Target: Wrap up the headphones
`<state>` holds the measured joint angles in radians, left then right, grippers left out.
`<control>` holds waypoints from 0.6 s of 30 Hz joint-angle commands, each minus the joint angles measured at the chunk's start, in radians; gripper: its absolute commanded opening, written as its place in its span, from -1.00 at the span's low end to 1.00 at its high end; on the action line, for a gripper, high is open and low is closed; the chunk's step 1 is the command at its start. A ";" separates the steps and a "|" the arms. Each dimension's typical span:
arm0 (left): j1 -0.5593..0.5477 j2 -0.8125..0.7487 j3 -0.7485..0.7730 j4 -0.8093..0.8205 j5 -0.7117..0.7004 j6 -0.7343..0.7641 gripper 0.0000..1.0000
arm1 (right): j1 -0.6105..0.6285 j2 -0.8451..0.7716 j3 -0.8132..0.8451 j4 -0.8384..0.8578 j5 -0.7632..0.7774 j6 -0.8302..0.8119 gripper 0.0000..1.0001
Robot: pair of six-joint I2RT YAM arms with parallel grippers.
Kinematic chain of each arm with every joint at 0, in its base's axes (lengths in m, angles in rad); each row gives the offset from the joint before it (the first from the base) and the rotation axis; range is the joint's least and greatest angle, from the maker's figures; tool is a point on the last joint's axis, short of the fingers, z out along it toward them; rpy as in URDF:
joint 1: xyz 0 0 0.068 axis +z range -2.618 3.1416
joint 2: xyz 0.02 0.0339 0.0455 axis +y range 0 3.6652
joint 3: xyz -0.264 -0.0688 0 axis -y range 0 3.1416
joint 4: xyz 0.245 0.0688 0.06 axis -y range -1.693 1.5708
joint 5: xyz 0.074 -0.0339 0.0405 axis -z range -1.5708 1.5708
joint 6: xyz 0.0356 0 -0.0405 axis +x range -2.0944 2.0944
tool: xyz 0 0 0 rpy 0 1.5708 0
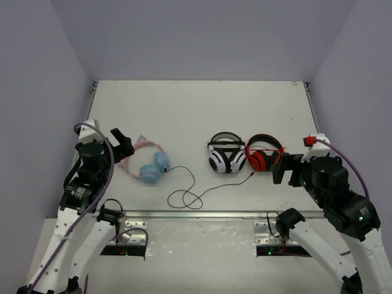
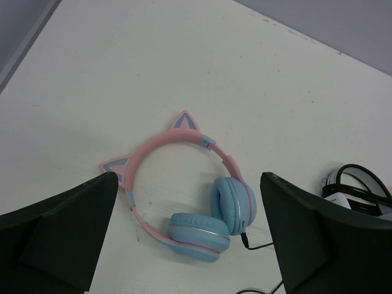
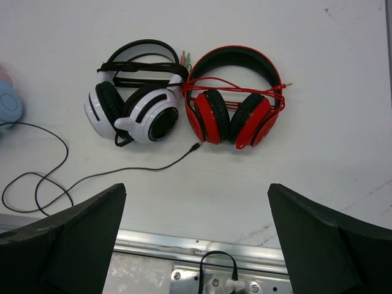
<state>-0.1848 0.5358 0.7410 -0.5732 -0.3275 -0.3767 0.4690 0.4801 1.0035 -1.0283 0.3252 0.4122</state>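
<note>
One pale worktop (image 1: pixel 202 104) carries everything. At its near edge the left arm (image 1: pixel 92 168) and right arm (image 1: pixel 334 184) hover, both sets of jaws spread wide and holding nothing. The headphones (image 1: pixel 150 165) lie flat just ahead of the left arm. Their thin black cable (image 1: pixel 184 197) trails right in slack loops, and its plug (image 3: pixel 195 146) ends just beside the red pair. Careless winding could knot those loops or drag the plug into that pair.

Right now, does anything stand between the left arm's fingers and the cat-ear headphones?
Nothing visible does. The left gripper hangs open above the cat-ear headphones, fingers spread to either side in its wrist view. The white headphones and red headphones lie apart, off to the right; the black cable trails toward them.
</note>
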 commanded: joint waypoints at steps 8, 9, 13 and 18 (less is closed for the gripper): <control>-0.008 0.185 0.011 0.258 0.206 -0.034 1.00 | 0.003 -0.081 -0.037 0.155 -0.309 -0.075 0.98; -0.008 0.258 0.023 0.298 0.275 -0.013 1.00 | 0.003 -0.098 -0.049 0.165 -0.372 -0.070 0.98; -0.005 0.513 0.182 0.267 0.369 0.131 1.00 | 0.003 -0.100 -0.055 0.189 -0.469 -0.030 0.98; 0.048 0.757 0.385 0.029 0.254 0.300 1.00 | 0.003 -0.110 -0.059 0.178 -0.581 -0.012 0.98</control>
<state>-0.1726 1.2366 1.0378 -0.4271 -0.0570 -0.2062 0.4690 0.3759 0.9485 -0.8989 -0.1394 0.3893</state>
